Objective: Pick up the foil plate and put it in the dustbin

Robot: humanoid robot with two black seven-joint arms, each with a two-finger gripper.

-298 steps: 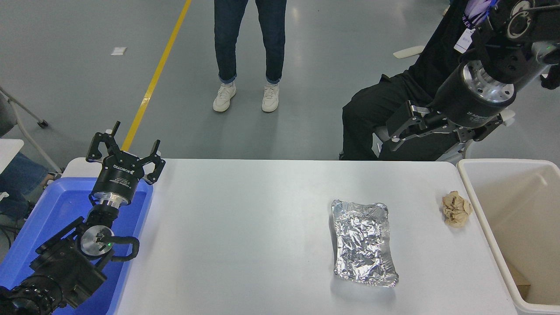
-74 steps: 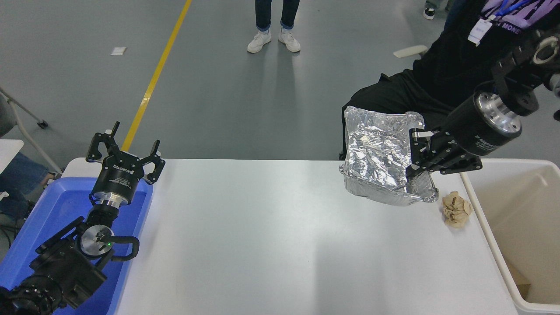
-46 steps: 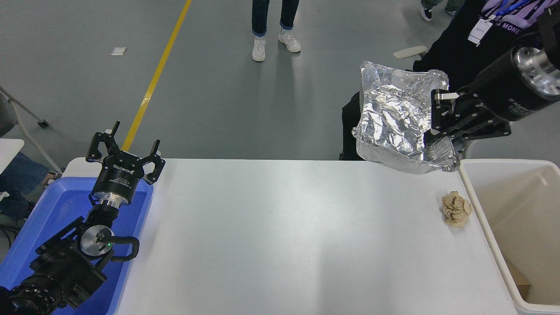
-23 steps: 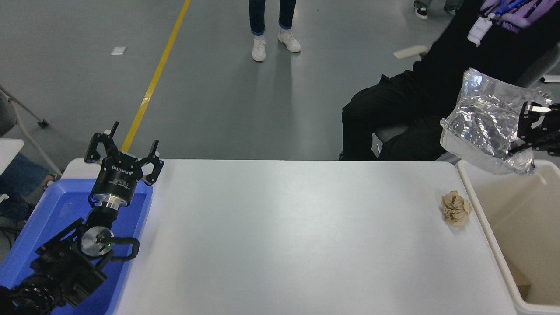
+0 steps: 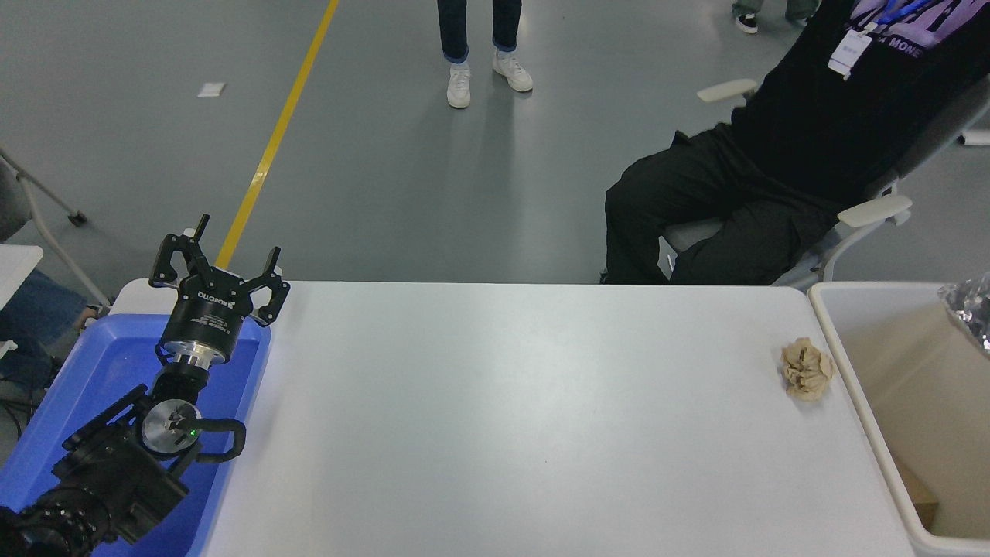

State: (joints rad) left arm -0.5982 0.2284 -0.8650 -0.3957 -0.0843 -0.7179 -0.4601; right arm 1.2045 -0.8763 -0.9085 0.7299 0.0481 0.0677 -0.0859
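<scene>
Looking at the right edge, you see only a sliver of the foil plate (image 5: 973,312) over the dustbin (image 5: 858,340); your right tool is out of frame. Your left tool (image 5: 217,259), fingers spread and empty, sits parked above the blue tub (image 5: 93,363).

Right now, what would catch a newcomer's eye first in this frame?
Probably the left claw, open and parked over the blue tub at the lower left. Next, the crumpled paper ball alone on the white table near the dustbin. A sliver of the foil plate shows at the right edge, over the dustbin.
</scene>
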